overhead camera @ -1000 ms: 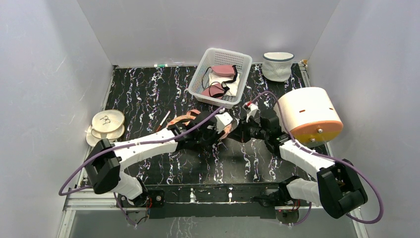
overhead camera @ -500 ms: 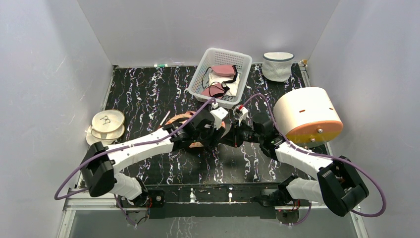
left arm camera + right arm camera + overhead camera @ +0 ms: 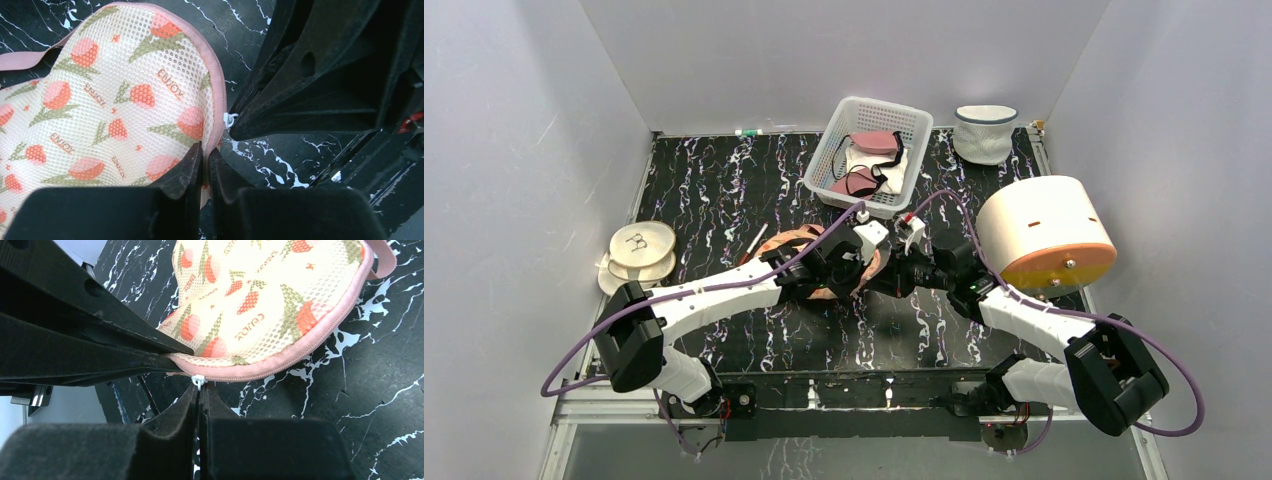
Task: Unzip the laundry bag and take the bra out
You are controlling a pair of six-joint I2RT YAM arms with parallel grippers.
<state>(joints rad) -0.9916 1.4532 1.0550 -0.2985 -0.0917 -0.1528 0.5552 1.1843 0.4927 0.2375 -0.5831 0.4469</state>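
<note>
The laundry bag (image 3: 115, 95), a peach mesh pouch with red-green prints and salmon zip trim, lies zipped shut mid-table, mostly under the two arms in the top view (image 3: 796, 238). My left gripper (image 3: 206, 150) is shut on the bag's trimmed edge, and pink trim shows between its fingers. My right gripper (image 3: 200, 387) faces it from the other side, shut on the small white zip pull (image 3: 198, 380) at the bag's rim (image 3: 280, 360). The two grippers meet almost tip to tip (image 3: 874, 268). The bra is in the basket.
A white basket (image 3: 828, 150) with a pink black-strapped bra and white cloth stands just behind the arms. A white mesh tub (image 3: 985, 133) sits back right, a large cream-and-orange drum (image 3: 1049, 232) to the right, and a cream round case (image 3: 639, 250) to the left.
My left gripper closed on the bag's edge. The right gripper shifted a little left, still shut, and the bag moved with the arms.
</note>
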